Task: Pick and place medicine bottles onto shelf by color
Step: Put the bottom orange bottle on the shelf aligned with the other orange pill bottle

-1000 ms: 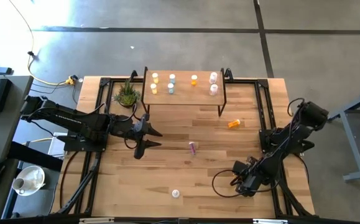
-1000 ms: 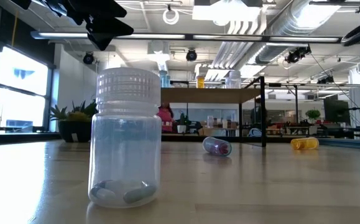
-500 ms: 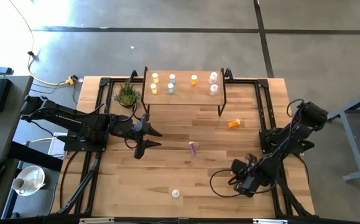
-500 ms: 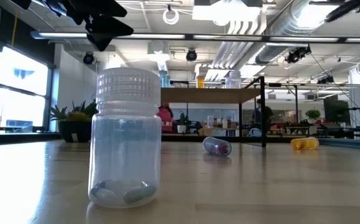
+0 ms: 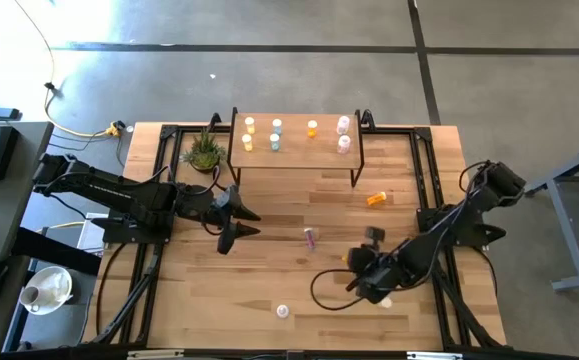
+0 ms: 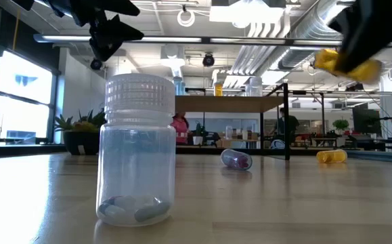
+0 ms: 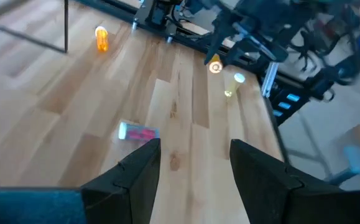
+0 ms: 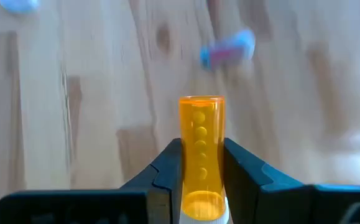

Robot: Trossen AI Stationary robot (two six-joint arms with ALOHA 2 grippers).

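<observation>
Above the table's near right part, the right gripper (image 8: 201, 171) clamps a yellow pill bottle (image 8: 201, 155) across its smooth, likely light and slippery body, a sound hold, while the left gripper (image 5: 239, 222) waits half-open over mid-table.

A small green potted plant (image 5: 204, 151) is standing on the wooden table (image 5: 269, 280) near its far left corner. A yellow cable (image 5: 64, 112) is trailing across the grey floor (image 5: 299, 80) beyond. Ceiling ducts (image 6: 277, 24) are running overhead.
</observation>
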